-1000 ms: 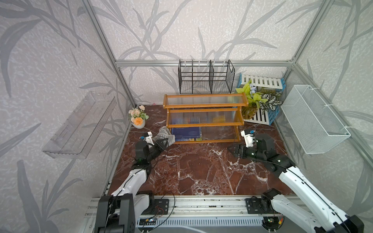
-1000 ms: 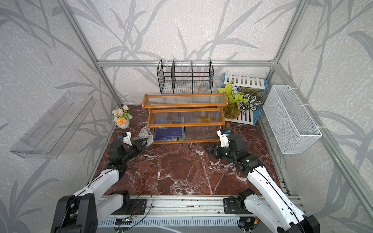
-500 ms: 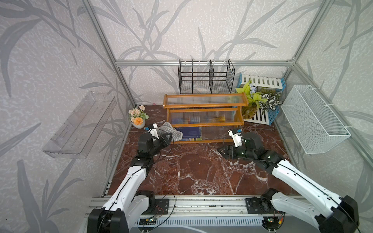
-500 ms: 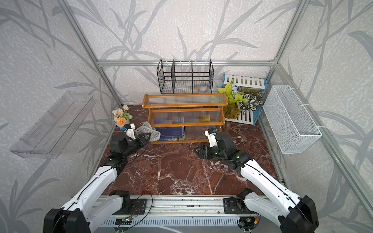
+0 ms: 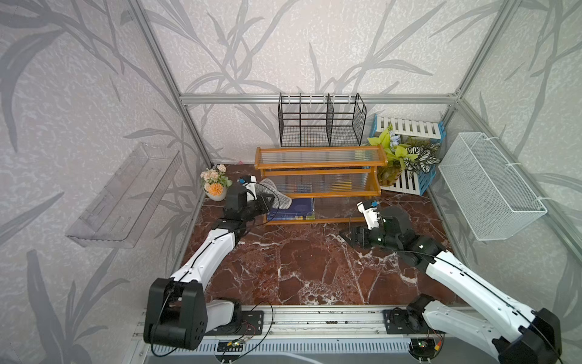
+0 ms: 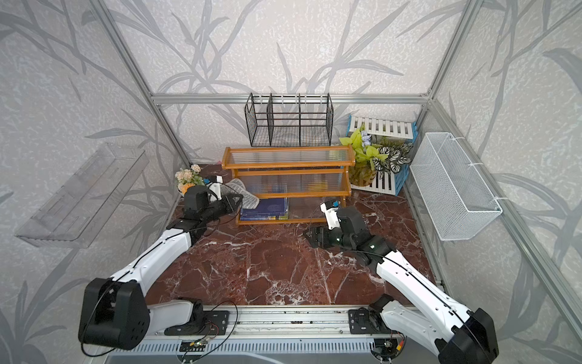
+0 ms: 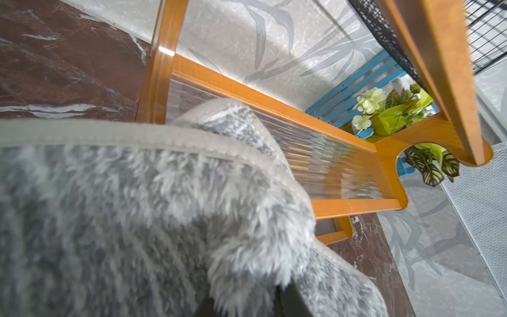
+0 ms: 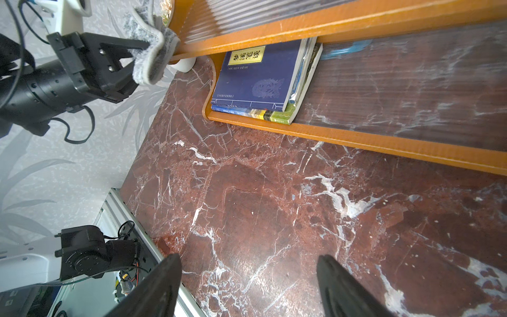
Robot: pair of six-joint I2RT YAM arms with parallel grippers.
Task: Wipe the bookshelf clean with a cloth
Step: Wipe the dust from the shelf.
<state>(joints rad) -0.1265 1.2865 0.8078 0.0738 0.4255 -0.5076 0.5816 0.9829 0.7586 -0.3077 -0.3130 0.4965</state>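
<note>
Marble tabletop (image 5: 315, 268); cloth (image 5: 274, 193) pinched in left gripper (image 5: 268, 201), touching bookshelf (image 5: 321, 164).

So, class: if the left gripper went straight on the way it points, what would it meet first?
Most likely the bookshelf: the left gripper, shut on the cloth, points at the left end of its middle tier. Depth is unclear, so the cloth may touch it now.

I count one bookshelf (image 5: 321, 164) with three tiers, one cloth (image 5: 278, 198), one stack of books (image 5: 293, 209), one black wire rack (image 5: 315, 138), one white mesh basket (image 5: 491, 189), one clear wall tray (image 5: 126, 192), and two plants: a flower pot (image 5: 215, 189) and a leafy plant (image 5: 400, 153).
</note>
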